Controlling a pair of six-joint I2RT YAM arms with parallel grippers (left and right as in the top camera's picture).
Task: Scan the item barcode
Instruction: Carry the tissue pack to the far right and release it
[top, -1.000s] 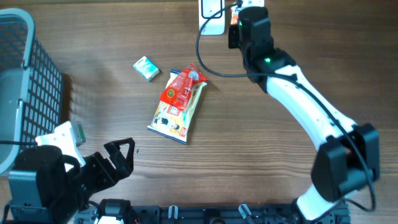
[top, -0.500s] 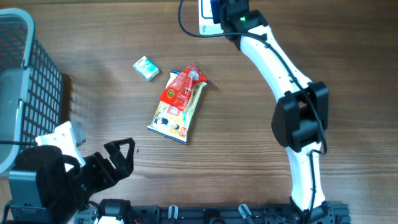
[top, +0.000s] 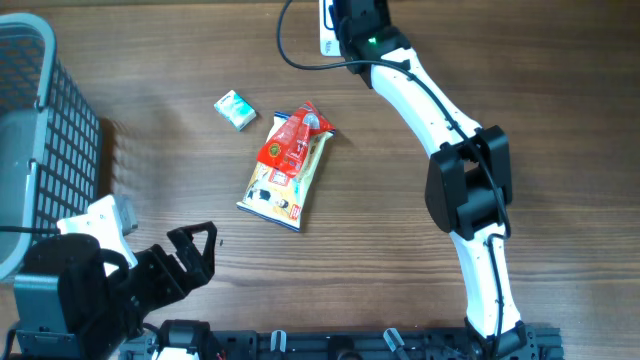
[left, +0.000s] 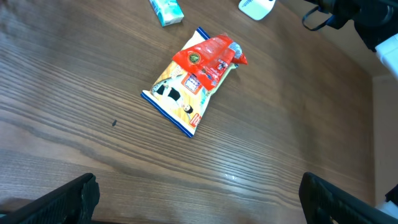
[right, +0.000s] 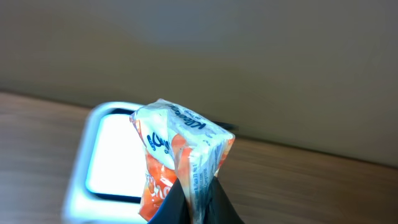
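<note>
The right gripper is pinching the lower edge of a small orange-and-white sachet. Its dark fingers are pressing together on the crimped film and holding the sachet upright. The sachet is hanging just in front of the white barcode scanner at the far edge of the wooden table. It is covering the right part of the scanner's bright window; whether the two are touching cannot be told.

Only the right wrist view is showing this grip. From overhead, the arm's own wrist is hiding the sachet, and only a strip of the scanner is showing beside it, with a black cable looping just to its left.

Nothing is lying between the sachet and the scanner. The other goods are sitting well apart, mid-table:

- a red snack packet lying across the top end of a yellow-and-white bag
- a small green-and-white box just beside them, toward the dark mesh basket at the left edge

The left gripper is hovering at the near left corner with its fingers spread wide and nothing between them. Its wrist camera is looking across bare wood to the bag and packet — and is catching a corner of the scanner at the top of its frame.
</note>
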